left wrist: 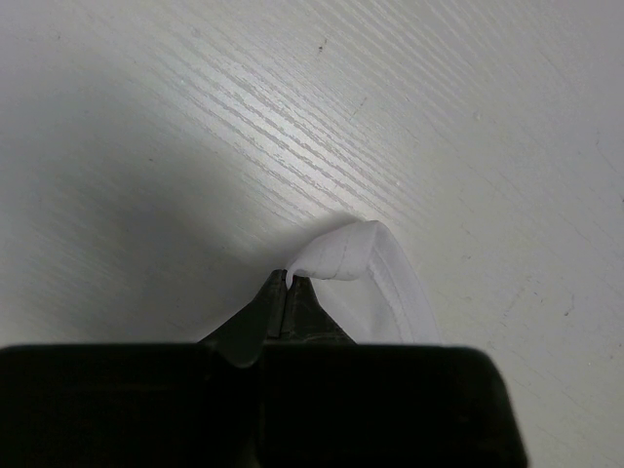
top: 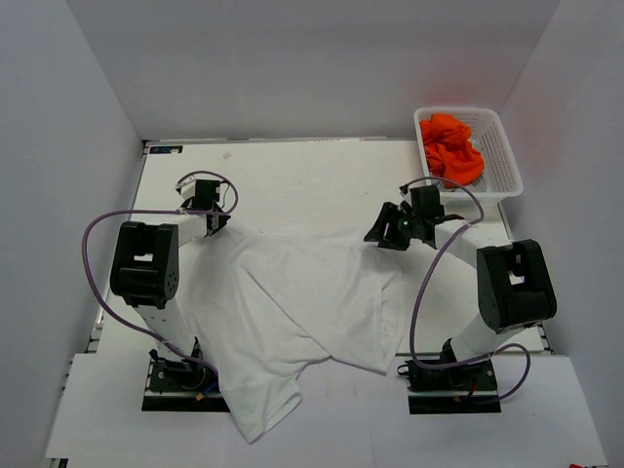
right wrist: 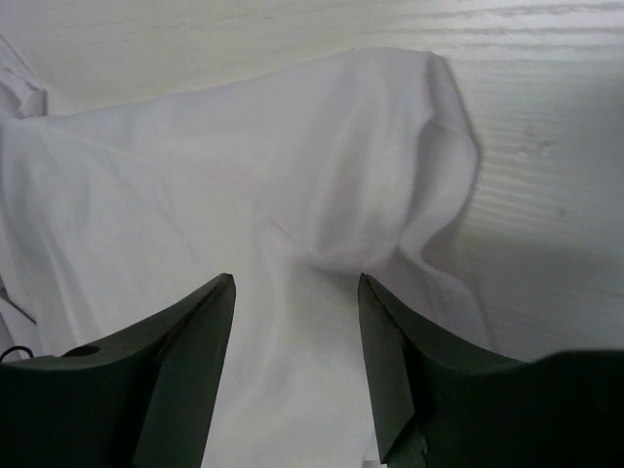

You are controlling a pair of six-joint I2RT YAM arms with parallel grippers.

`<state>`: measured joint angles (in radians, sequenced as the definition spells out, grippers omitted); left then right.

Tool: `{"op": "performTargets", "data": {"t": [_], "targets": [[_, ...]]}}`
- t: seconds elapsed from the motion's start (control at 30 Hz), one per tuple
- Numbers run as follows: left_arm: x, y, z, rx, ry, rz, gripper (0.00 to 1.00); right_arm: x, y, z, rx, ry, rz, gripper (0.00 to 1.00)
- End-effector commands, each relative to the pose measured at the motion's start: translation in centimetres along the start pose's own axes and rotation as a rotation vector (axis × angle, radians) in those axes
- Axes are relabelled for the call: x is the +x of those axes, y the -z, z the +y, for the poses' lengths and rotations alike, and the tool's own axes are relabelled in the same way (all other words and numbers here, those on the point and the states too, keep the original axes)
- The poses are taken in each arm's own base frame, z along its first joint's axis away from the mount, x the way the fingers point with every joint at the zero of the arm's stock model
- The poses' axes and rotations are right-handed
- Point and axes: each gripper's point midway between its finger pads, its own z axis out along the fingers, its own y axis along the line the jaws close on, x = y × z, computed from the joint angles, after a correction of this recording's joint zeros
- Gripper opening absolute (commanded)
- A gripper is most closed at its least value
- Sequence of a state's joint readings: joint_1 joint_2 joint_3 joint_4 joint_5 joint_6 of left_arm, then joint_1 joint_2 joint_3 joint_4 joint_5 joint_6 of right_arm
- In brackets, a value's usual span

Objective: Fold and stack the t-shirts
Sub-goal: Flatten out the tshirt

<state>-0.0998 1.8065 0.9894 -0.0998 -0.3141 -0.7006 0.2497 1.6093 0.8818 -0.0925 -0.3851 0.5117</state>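
Our left gripper (left wrist: 290,285) pinches the white shirt (top: 292,302) by its hem; our right gripper (right wrist: 296,288) hangs spread over another corner. We should grip there, then pull it flat on the table (top: 292,175).

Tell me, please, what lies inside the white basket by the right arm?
Crumpled orange t-shirts lie bunched in the white basket, toward its left side; bare lattice shows beside them. How many, and anything beneath them, is hidden.

The white shirt (top: 292,312) is spread out but pretty rumpled across the middle of the table (top: 292,185), with a diagonal fold and one end trailing near-left. The orange shirts (top: 451,146) are bunched up in the far-right basket (top: 502,161).
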Motion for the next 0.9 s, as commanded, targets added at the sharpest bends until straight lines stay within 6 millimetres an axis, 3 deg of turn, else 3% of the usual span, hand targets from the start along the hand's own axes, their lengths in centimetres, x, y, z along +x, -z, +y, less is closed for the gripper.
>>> {"op": "performTargets", "data": {"t": [0.0, 0.23, 0.53, 0.87], "targets": [[0.0, 0.8, 0.6, -0.013, 0.003, 0.002, 0.00, 1.2, 0.4, -2.6, 0.085, -0.020, 0.016, 0.60], [0.0, 0.8, 0.6, -0.013, 0.003, 0.002, 0.00, 1.0, 0.7, -4.7, 0.133, -0.007, -0.018, 0.61], [0.2, 0.6, 0.8, -0.018, 0.000, 0.009, 0.00, 1.4, -1.1, -1.5, -0.106, 0.057, 0.028, 0.62], [0.2, 0.6, 0.8, -0.018, 0.000, 0.009, 0.00, 1.0, -0.3, 0.3, -0.192, 0.074, 0.021, 0.62]]}}
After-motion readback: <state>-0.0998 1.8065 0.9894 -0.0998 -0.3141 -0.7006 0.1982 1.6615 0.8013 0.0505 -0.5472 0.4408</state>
